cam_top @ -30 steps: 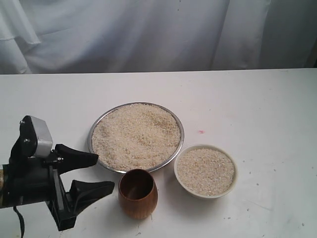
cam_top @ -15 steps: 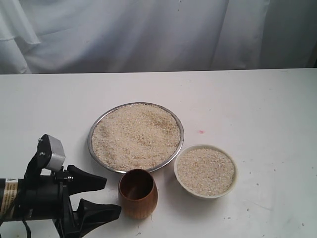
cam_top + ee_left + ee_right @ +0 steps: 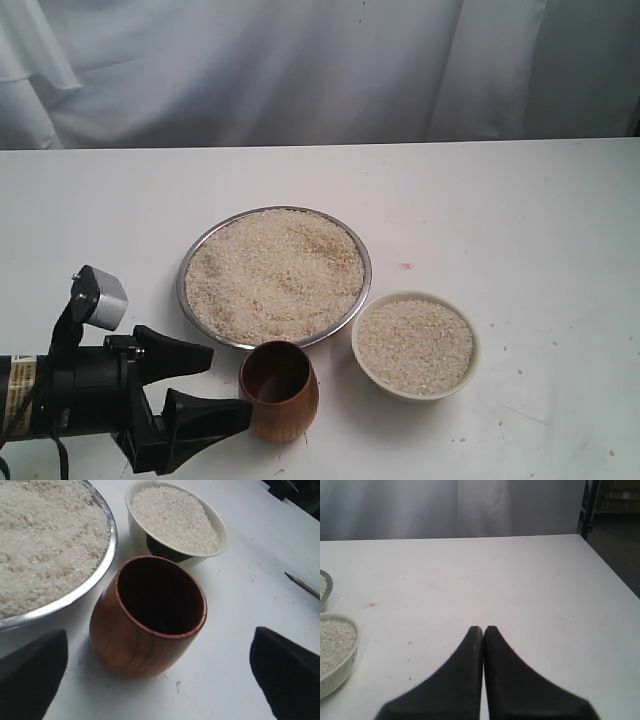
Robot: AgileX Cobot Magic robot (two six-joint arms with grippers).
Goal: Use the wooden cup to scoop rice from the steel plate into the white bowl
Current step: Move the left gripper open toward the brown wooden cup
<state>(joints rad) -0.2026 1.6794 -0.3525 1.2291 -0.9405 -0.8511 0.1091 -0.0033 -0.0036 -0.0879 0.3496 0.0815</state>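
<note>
Left gripper [image 3: 229,387] spread wide at the small reddish-brown wooden cup [image 3: 279,392], which stands upright and empty on the white table [image 3: 520,220].

The cup sits free, just ahead of the gap between the two black fingers [image 3: 31,676], with bare table on either side of it in the left wrist view. Just behind the cup, almost touching it, lies the wide shiny steel plate [image 3: 369,268], heaped with pale uncooked rice [image 3: 275,272]. Just beside the cup, on the side away from the left gripper, stands the small cream-white bowl [image 3: 474,348], filled nearly to its rim with rice as well. The right gripper [image 3: 483,629] hovers well apart from the cup, beyond the bowl, its black fingertips pressed together and holding nothing.
</note>
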